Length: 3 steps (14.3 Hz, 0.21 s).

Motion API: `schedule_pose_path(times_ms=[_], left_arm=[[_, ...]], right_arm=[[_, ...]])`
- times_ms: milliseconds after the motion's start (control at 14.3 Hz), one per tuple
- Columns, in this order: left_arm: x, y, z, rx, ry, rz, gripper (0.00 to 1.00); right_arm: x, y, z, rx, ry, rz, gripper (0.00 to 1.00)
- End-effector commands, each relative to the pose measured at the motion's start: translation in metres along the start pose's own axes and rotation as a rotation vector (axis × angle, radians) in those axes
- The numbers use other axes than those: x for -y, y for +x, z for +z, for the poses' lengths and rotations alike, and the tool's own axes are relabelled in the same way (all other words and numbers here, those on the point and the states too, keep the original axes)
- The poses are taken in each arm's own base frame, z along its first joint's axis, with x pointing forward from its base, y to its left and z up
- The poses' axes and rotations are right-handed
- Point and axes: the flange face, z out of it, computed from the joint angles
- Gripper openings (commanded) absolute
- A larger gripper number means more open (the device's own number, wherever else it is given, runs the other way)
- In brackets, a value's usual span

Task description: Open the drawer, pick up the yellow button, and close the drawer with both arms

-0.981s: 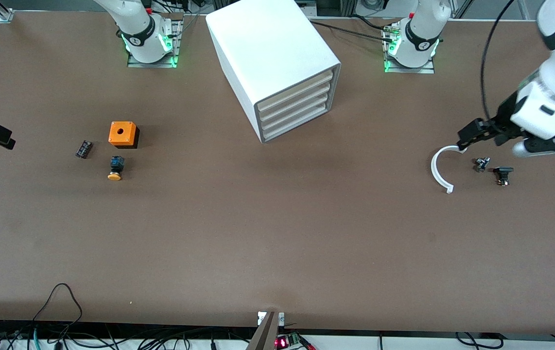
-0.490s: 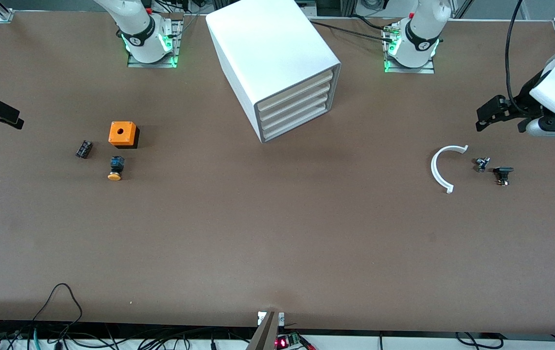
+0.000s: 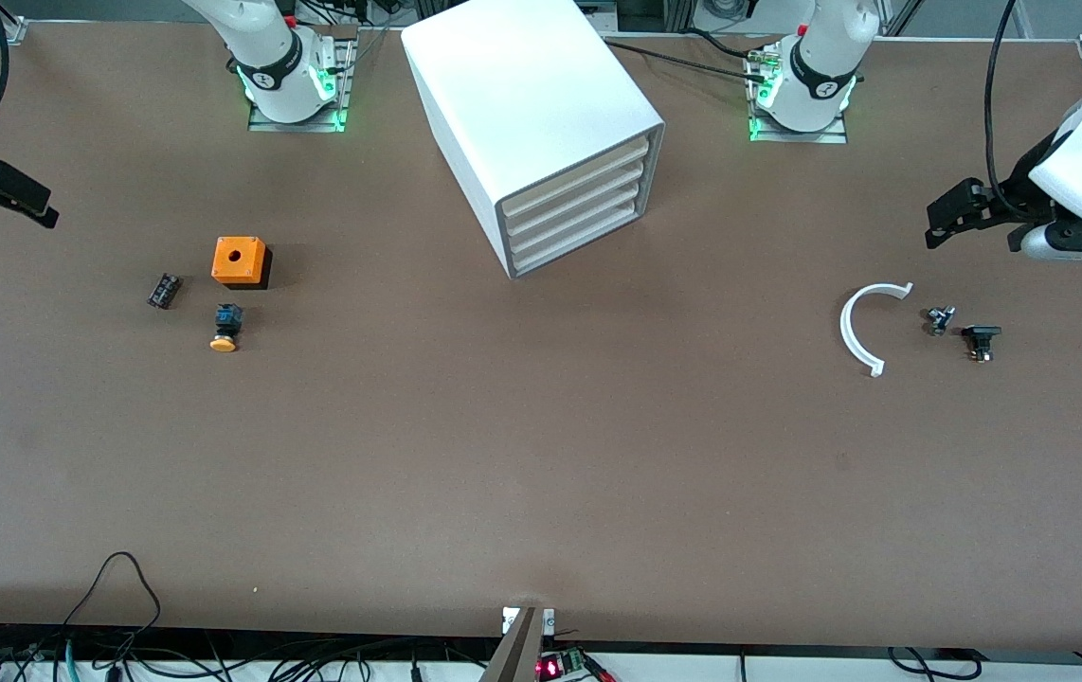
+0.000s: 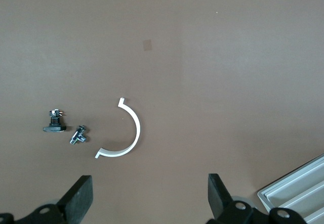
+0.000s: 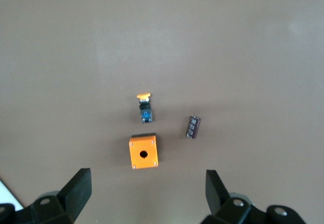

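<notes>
The white cabinet (image 3: pixel 541 104) stands between the two arm bases, with all four drawers pushed in; the top drawer (image 3: pixel 575 173) is shut. The button (image 3: pixel 225 330), with its orange cap and blue-black body, lies on the table beside the orange cube (image 3: pixel 239 260). It also shows in the right wrist view (image 5: pixel 145 107). My right gripper (image 3: pixel 41 210) is open and empty over the table's edge at the right arm's end; its jaws (image 5: pixel 147 193) stand wide apart. My left gripper (image 3: pixel 941 227) is open and empty, up over the table near a white arc; it also shows in the left wrist view (image 4: pixel 149 198).
A small black part (image 3: pixel 163 290) lies beside the cube. A white arc-shaped piece (image 3: pixel 849 332) and two small dark parts (image 3: pixel 939 319) (image 3: pixel 981 339) lie toward the left arm's end. A corner of the cabinet (image 4: pixel 298 198) shows in the left wrist view.
My left gripper has risen away from the end of the white arc, which stayed where it was. My right gripper has moved up the front view along the table's end.
</notes>
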Motion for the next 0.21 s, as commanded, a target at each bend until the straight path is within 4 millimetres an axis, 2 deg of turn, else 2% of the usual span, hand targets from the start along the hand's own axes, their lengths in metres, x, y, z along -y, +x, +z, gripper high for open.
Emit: schedule_pose_path(times_ms=[0, 140], left_arm=[[-0.0006, 0.0016, -0.0055, 0.006, 0.021, 0.02, 1.0], [-0.0007, 0.002, -0.0091, -0.001, 0.021, 0.02, 1.0]], right_arm=[[0.0015, -0.0235, -0.018, -0.001, 0.02, -0.025, 1.0], [0.0013, -0.0263, -0.0254, -0.014, 0.02, -0.028, 1.0]])
